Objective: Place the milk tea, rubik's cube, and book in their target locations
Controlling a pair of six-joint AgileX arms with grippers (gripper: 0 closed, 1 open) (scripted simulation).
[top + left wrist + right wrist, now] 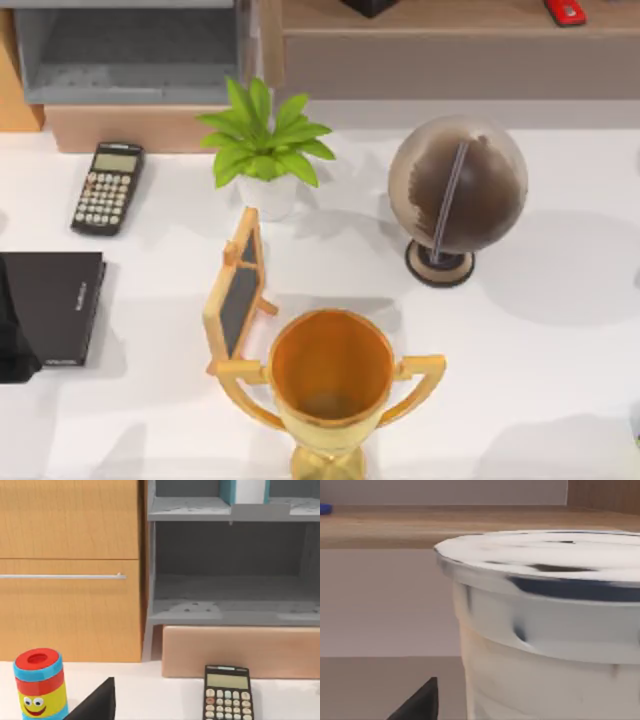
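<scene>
Closest of all, in the right wrist view, is the milk tea (550,630), a pale cup with a white lid, standing upright in front of a wooden ledge. A dark tip of the right gripper (417,705) shows just beside the cup's wall. Whether it touches the cup cannot be told, nor whether this gripper is released or clenched.

In the left wrist view the book (248,490), light blue with white page edges, stands upright in the upper compartment of the grey shelf (230,610). It is well above and beyond the left gripper (95,702), of which one dark tip shows low over the white table (150,695). Its state cannot be told either. Near that tip are a striped toy can with a smiling face (40,685) and a calculator (226,692).

From above, the left arm (10,345) sits at the table's left edge beside a black notebook (55,305). A gold trophy (330,380), a small chalkboard (238,295), a potted plant (262,145) and a globe (458,185) occupy the middle.
</scene>
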